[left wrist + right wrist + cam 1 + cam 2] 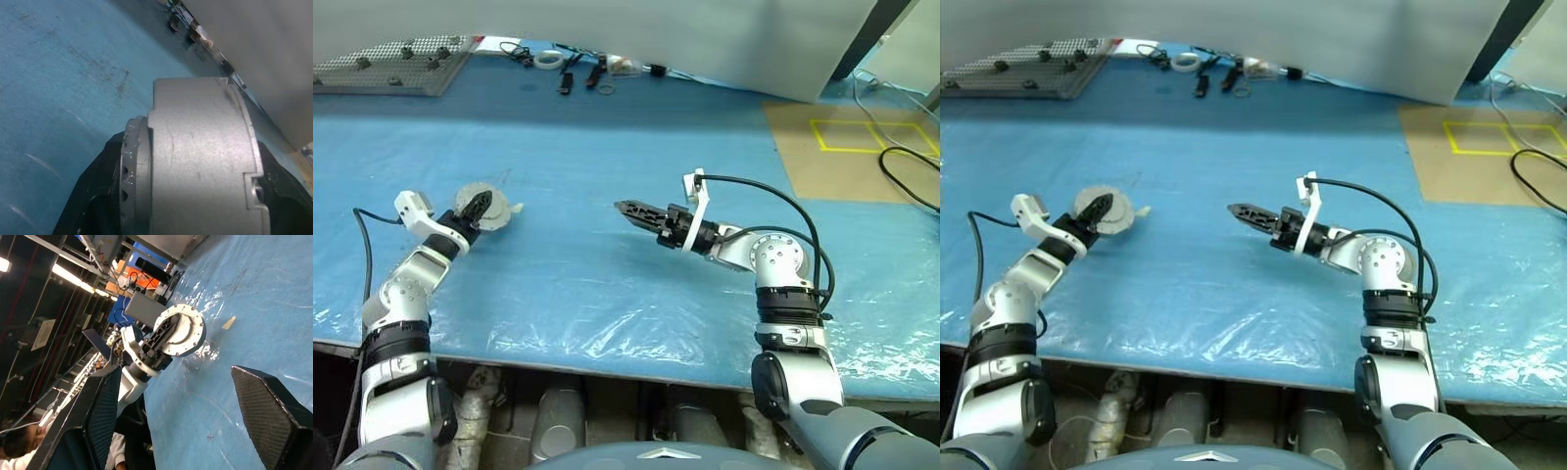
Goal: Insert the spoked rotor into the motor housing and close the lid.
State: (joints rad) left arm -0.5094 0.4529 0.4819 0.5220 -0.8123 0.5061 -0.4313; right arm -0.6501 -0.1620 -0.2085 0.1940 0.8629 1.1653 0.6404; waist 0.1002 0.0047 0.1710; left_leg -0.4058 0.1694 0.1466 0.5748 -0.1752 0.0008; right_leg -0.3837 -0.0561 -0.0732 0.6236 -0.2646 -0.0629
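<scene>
My left gripper [480, 205] is shut on the motor housing [495, 217], a round silver can held on edge low over the blue sheet at the left. In the left wrist view its grey wall [200, 161] sits between the black fingers [98, 196]. The right wrist view shows its flat round face with small rim holes [188, 330]. I cannot tell the lid apart from the can. The spoked rotor is out of view. My right gripper [621, 207] hovers near the table's middle, pointing left toward the can. It is open, its fingers [98, 416] wide apart with nothing between them.
A small pale scrap [517, 208] lies beside the can. At the back stand a grey pegboard [391, 64], a tape roll [548, 60] and small tools. A brown board with a yellow square [847, 147] and a black cable [906, 176] lie at the right. A person [19, 443] is on my side of the table.
</scene>
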